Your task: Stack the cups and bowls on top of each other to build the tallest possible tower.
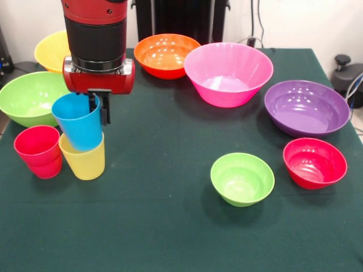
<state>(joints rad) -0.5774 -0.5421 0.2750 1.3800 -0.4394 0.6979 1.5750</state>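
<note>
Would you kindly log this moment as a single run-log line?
gripper: shut on blue cup | blue cup: tilted, nested in yellow cup | red cup: beside

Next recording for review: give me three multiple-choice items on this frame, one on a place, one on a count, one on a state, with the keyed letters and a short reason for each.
1. Where does the small red bowl sit in the front view?
A. Just in front of the purple bowl
B. Inside the pink bowl
C. Beside the red cup

2. How many cups show?
A. One
B. Two
C. Three

3. How does the blue cup stand?
A. Upside down on the table
B. Tilted, its base in the yellow cup, the gripper at its rim
C. Lying on its side in the green bowl

Answers:
1 A, it lies directly below the purple bowl in the picture.
2 C, red, yellow and blue cups are visible.
3 B, it leans with its mouth upward, its bottom inside the yellow cup.
</note>
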